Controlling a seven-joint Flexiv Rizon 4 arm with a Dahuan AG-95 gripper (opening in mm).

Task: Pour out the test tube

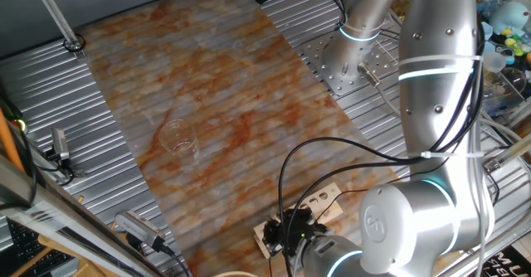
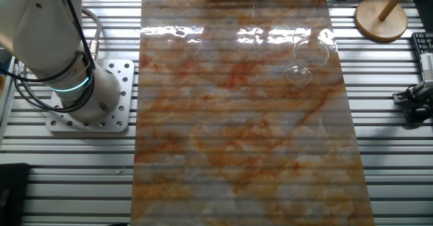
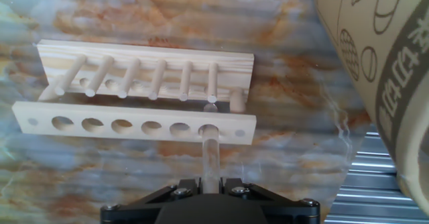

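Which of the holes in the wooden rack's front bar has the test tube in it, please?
The sixth large hole from the left in the hand view, the last large one, holds the test tube. The other five holes in the rack are empty. The gripper sits at the tube.

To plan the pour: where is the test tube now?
In the hand view, the test tube stands in the wooden rack, sixth hole from left, between the gripper fingers.

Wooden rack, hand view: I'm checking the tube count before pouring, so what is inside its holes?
The wooden rack holds one test tube, in the rightmost large hole, with the gripper at its top. The other five large holes look empty. The tube's lower end is hidden under the top board.
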